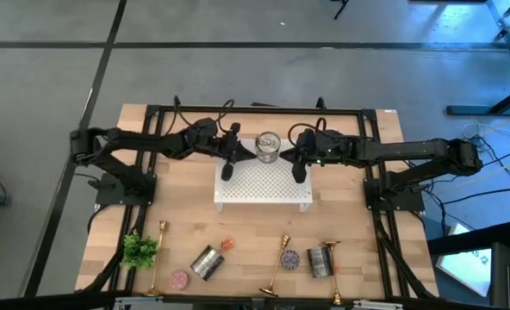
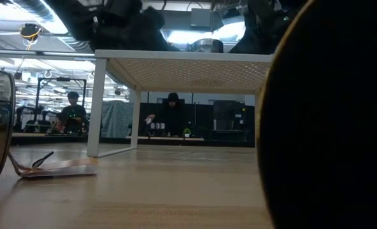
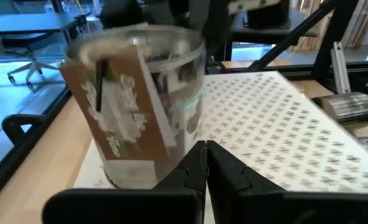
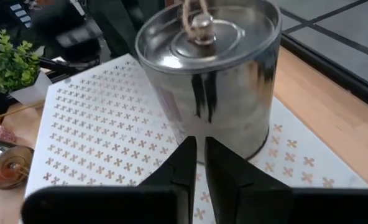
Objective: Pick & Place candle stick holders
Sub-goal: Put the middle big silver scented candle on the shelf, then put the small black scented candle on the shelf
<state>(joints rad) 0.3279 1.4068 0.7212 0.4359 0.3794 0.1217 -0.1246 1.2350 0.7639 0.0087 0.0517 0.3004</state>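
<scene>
Three gold candle stick holders (image 1: 158, 258) (image 1: 277, 265) (image 1: 332, 257) are by the table's near edge, and no gripper is close to them. A silver tin (image 1: 267, 148) with a brown label (image 3: 119, 118) stands on its base on the white perforated shelf (image 1: 264, 194). My left gripper (image 3: 206, 155) is shut, level with the tin's lower wall on its left side. My right gripper (image 4: 199, 149) faces it from the tin's right side, its fingers shut but for a sliver. My left gripper points level at the tin's lower wall (image 3: 171, 158) from the table's left; I cannot tell whether its tips touch. My right gripper points slanting down at the tin's lower wall (image 4: 209, 127) from the table's right; I cannot tell whether it touches either.
Two more silver tins (image 1: 207, 261) (image 1: 317, 261), pink candles (image 1: 180, 280) (image 1: 291, 257) and a small green plant (image 1: 139, 250) lie among the holders. A black frame (image 1: 152, 112) borders the table. In the low view, people (image 2: 171, 114) are behind the table.
</scene>
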